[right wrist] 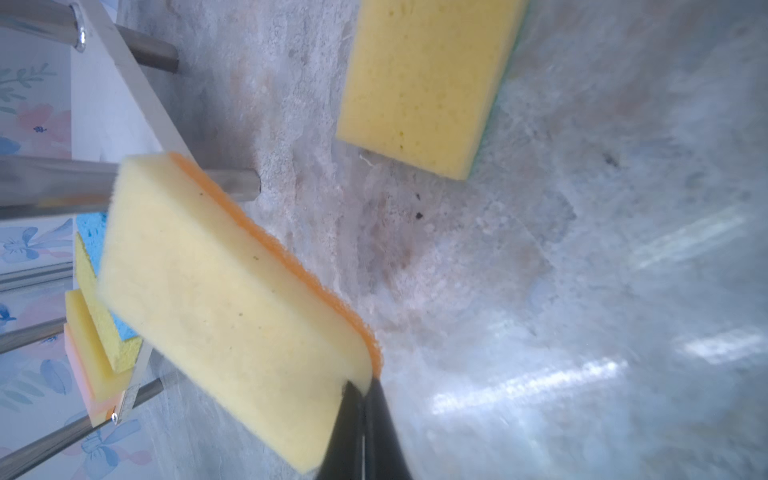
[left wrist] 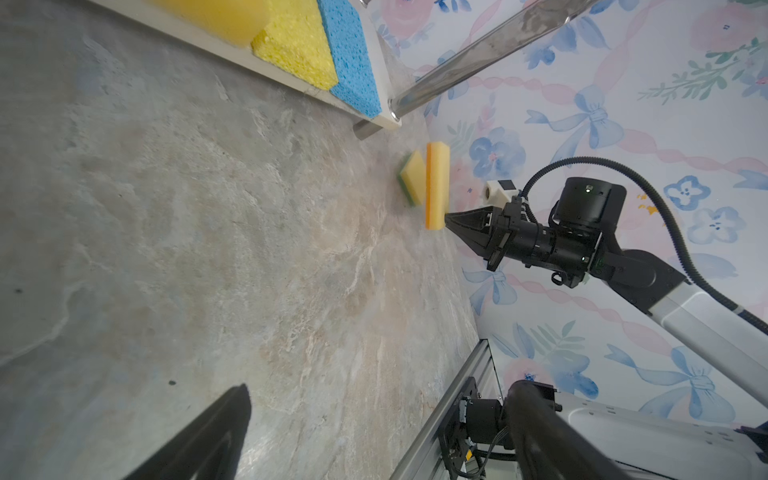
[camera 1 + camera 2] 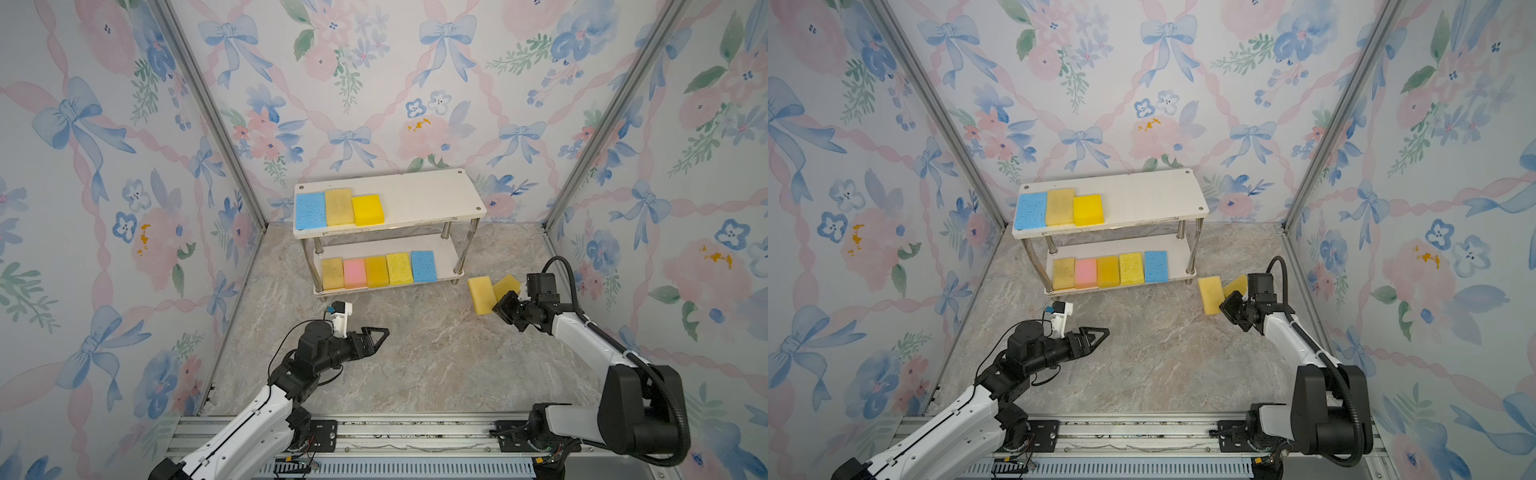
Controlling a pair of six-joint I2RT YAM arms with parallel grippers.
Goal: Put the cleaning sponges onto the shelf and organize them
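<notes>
Eight sponges [image 3: 368, 210] already sit in rows on the shelf [image 3: 424, 195], three above and five below. The right fingers [image 2: 465, 226] pinch an orange-backed yellow sponge [image 3: 481, 295] beside the shelf; a green-backed sponge [image 3: 508, 284] lies on the surface [image 3: 415, 357] just behind it. The left fingers [image 3: 365, 334] stand wide and empty.
</notes>
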